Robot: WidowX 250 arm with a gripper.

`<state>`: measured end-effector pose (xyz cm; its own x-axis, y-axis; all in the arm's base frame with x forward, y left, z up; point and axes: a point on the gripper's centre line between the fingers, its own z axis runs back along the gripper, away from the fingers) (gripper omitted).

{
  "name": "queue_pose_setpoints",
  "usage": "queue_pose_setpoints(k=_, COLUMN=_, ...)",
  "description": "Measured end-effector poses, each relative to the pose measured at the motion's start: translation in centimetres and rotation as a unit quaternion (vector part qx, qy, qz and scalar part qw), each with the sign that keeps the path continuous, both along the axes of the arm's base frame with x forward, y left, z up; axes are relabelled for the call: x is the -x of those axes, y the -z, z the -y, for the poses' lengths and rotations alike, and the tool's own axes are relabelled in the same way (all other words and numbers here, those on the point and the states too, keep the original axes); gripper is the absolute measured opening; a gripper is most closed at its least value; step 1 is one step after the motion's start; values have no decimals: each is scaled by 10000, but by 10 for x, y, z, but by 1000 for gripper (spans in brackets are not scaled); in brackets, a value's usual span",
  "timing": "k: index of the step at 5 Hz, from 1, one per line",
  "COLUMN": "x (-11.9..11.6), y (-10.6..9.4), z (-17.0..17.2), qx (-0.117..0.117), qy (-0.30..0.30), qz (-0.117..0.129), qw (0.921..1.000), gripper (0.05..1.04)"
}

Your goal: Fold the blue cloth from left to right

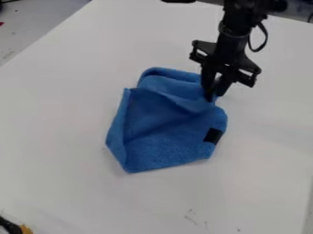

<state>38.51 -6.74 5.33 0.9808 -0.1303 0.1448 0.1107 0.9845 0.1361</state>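
Well, the hand touches a blue cloth (rumpled); white tabletop beneath.

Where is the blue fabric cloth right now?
The blue fabric cloth lies crumpled mid-table in the camera view, its upper right edge at the black gripper.

The blue fuzzy cloth lies spread on the white table, well in from the table's edges. Its left side is folded over, its upper part is doubled and creased, and a black patch marks its lower right.
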Motion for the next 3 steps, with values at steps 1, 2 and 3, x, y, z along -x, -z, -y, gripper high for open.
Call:
queue_pose_setpoints(k=1, x=1, y=-5, z=1, qx=35, qy=21, qz=143, qw=9999, gripper=805)
queue_pose_setpoints(k=2, x=5, y=-16, z=6, qx=25, qy=20, qz=372, qw=9993, gripper=1003)
queue_pose_setpoints(k=3, x=6, y=-24, z=13, qx=76, qy=11, qz=531, qw=9986, gripper=1005)
